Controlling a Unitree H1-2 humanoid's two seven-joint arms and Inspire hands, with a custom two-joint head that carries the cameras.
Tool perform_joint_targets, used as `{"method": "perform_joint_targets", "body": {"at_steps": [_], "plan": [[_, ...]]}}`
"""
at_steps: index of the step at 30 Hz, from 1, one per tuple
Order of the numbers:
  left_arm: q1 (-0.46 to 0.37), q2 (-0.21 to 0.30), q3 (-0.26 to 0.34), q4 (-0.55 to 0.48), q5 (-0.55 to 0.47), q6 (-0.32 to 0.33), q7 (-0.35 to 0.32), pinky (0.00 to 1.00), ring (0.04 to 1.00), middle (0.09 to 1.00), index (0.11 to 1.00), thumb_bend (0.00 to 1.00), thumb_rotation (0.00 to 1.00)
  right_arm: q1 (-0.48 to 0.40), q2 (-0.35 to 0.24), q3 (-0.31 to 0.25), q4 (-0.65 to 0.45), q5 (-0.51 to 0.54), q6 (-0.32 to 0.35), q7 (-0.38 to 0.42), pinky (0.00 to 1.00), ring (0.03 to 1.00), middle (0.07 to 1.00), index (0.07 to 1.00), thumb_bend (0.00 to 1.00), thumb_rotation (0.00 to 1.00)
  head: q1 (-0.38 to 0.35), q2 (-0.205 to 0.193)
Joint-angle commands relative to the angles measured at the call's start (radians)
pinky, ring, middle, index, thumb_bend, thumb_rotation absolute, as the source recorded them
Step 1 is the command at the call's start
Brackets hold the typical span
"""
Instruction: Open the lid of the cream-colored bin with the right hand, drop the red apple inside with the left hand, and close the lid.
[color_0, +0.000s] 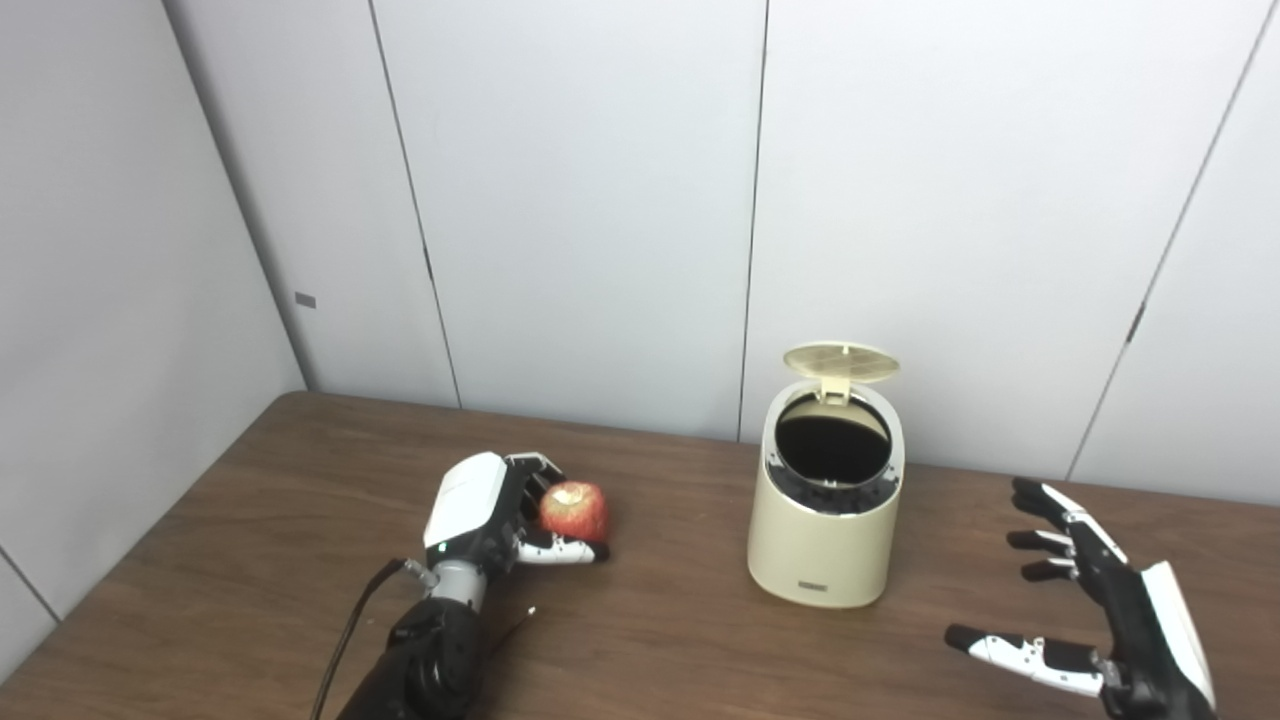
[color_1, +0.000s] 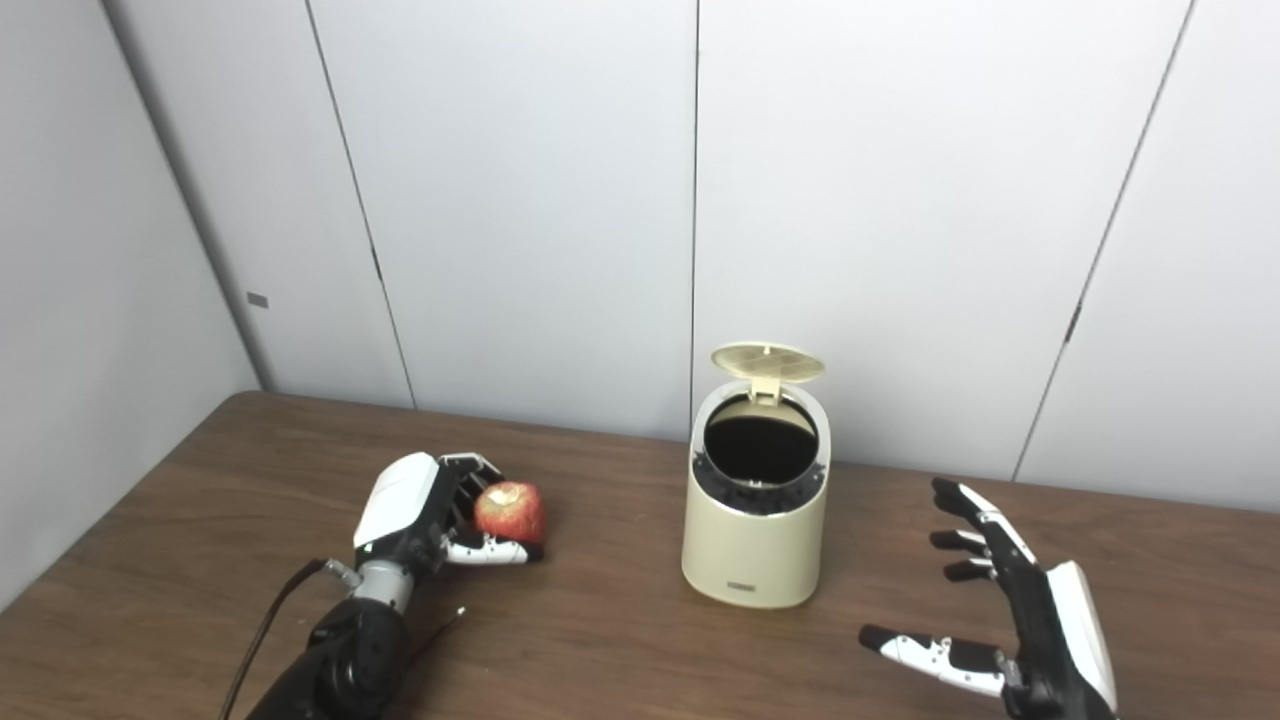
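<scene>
The cream-colored plastic bin (color_0: 826, 520) stands lid-up (color_0: 840, 362) on the brown wooden counter (color_0: 250, 560), ready. To its left, the left hand (color_0: 490, 512) wraps the red apple (color_0: 575, 510), seemingly still resting on the counter; the right hand (color_0: 1090, 610), fingers spread and empty, waits to its right.

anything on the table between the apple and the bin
Nothing: only bare wooden table separates the red apple, held in the left hand, from the cream-colored bin. Both eye views show it.
</scene>
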Motion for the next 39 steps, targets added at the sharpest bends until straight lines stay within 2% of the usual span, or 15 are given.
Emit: {"method": "perform_joint_targets", "body": {"at_steps": [1,7,13,18,22,28,33,36,39], "plan": [[-0.026,0.012,-0.002,-0.047,0.018,-0.008,0.019,0.43,0.48,0.465,0.508,0.52,0.0,-0.027,0.003,0.001,-0.025,-0.006,-0.028,-0.014,0.6,0.717,0.83,0.83,0.78,0.06,-0.003,-0.001],[-0.034,0.004,-0.002,-0.15,0.029,-0.001,0.005,0.45,0.498,0.469,0.508,0.52,0.0,-0.033,0.007,0.007,-0.004,-0.023,-0.042,-0.027,0.59,0.703,0.821,0.822,0.78,0.08,-0.021,-0.011],[-0.066,-0.016,-0.005,-0.246,0.053,-0.013,0.007,0.4,0.473,0.463,0.513,0.52,0.0,-0.047,0.01,0.016,0.038,-0.038,-0.071,-0.049,0.58,0.696,0.814,0.817,0.79,0.09,-0.042,-0.017],[-0.092,-0.03,-0.013,-0.355,0.08,0.011,-0.032,0.36,0.455,0.466,0.509,0.52,0.0,-0.056,0.013,0.024,0.074,-0.044,-0.096,-0.063,0.59,0.704,0.818,0.824,0.8,0.11,-0.077,-0.025],[-0.114,-0.04,-0.013,-0.402,0.095,0.015,-0.055,0.36,0.447,0.461,0.512,0.52,0.0,-0.059,0.02,0.029,0.084,-0.051,-0.092,-0.071,0.59,0.704,0.819,0.825,0.8,0.1,-0.102,-0.028],[-0.157,-0.069,-0.022,-0.421,0.102,0.01,-0.08,0.4,0.444,0.45,0.518,0.52,0.0,-0.058,0.03,0.035,0.09,-0.059,-0.093,-0.079,0.6,0.713,0.822,0.826,0.79,0.12,-0.127,-0.029],[-0.195,-0.102,-0.042,-0.41,0.127,0.014,-0.09,0.35,0.427,0.451,0.519,0.52,0.0,-0.059,0.036,0.042,0.094,-0.063,-0.1,-0.091,0.59,0.71,0.823,0.824,0.79,0.16,-0.132,-0.03],[-0.214,-0.128,-0.056,-0.388,0.136,0.013,-0.091,0.35,0.437,0.457,0.515,0.52,0.0,-0.059,0.04,0.042,0.092,-0.067,-0.093,-0.097,0.59,0.711,0.823,0.826,0.79,0.16,-0.14,-0.03],[-0.228,-0.146,-0.069,-0.349,0.133,-0.018,-0.072,0.36,0.448,0.462,0.513,0.52,0.0,-0.061,0.045,0.04,0.099,-0.065,-0.097,-0.107,0.59,0.709,0.819,0.823,0.8,0.15,-0.149,-0.03]]}}
